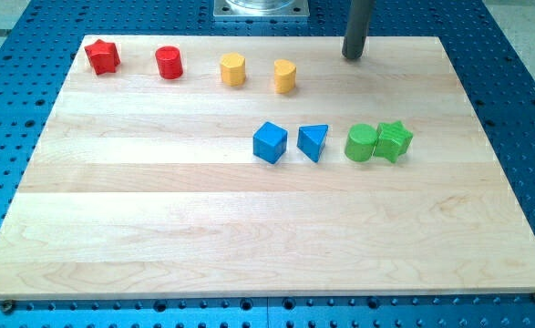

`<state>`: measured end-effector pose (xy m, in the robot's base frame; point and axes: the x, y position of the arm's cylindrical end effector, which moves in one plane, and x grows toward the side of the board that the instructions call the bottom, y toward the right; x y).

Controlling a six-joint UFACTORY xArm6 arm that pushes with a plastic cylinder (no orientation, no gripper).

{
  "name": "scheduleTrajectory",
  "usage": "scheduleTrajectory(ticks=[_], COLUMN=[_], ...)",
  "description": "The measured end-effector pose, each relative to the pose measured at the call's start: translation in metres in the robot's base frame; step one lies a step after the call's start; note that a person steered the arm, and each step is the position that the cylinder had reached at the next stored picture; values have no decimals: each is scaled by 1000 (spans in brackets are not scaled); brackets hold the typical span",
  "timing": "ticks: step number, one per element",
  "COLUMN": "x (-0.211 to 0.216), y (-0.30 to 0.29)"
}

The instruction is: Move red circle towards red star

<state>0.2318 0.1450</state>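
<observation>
The red circle (169, 63) is a short red cylinder near the view's top left on the wooden board. The red star (102, 56) lies to its left, a small gap apart, close to the board's top left corner. My tip (353, 56) is the end of the dark rod at the view's top, right of centre, near the board's top edge. It is far to the right of the red circle, with two yellow blocks between them, and touches no block.
A yellow hexagon-like block (233, 69) and a yellow cylinder-like block (285, 76) sit right of the red circle. A blue cube (270, 143), a blue triangle (313, 142), a green circle (361, 143) and a green star (394, 140) form a row mid-board. Blue perforated table (522, 109) surrounds the board.
</observation>
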Motion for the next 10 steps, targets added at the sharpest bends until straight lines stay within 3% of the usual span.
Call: scheduleTrajectory(ticks=[1,2,3,4,6,10], x=[0,-26,-36,-34,45,34], y=[0,-25,-91,-201,-229,-289])
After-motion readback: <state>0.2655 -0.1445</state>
